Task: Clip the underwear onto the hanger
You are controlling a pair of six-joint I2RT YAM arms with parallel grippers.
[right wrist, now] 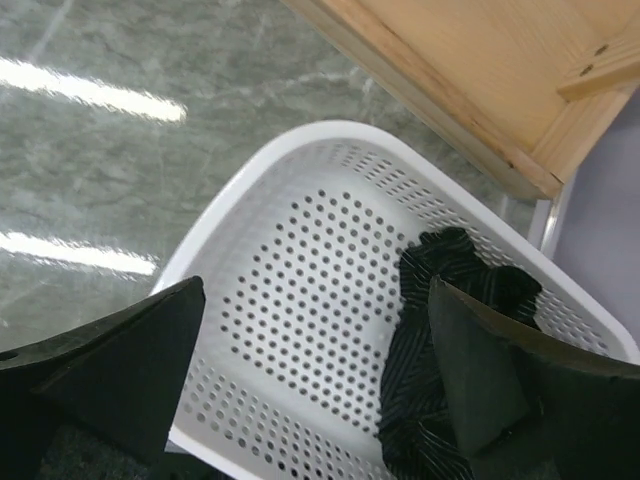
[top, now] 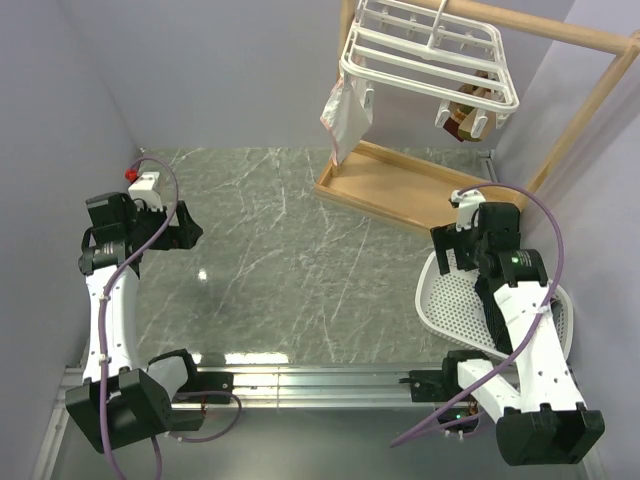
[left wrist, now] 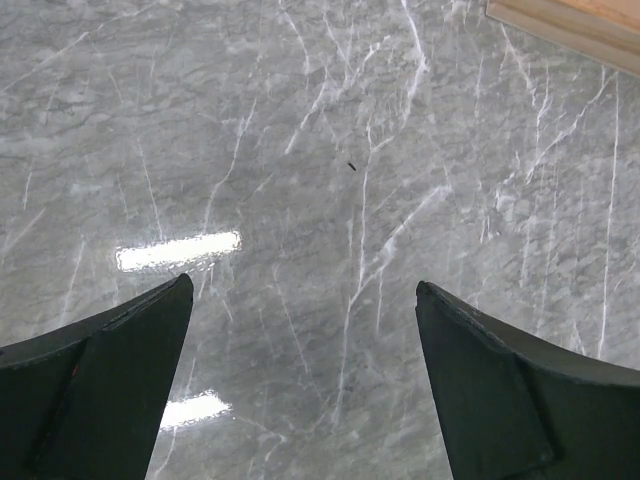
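Inside perforated white basket (right wrist: 300, 140), bunched against one wall: black underwear (right wrist: 450, 320). Soft, light and limp; expect sagging. Pinch a raised fold at the heap's upper edge. Both right gripper (right wrist: 315, 330) and left gripper (left wrist: 300, 310) spread wide, empty.

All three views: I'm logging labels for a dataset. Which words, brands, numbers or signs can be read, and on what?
None can be read. The hanger, basket and underwear show no print; any marks on the hanging pouch are too small to tell.
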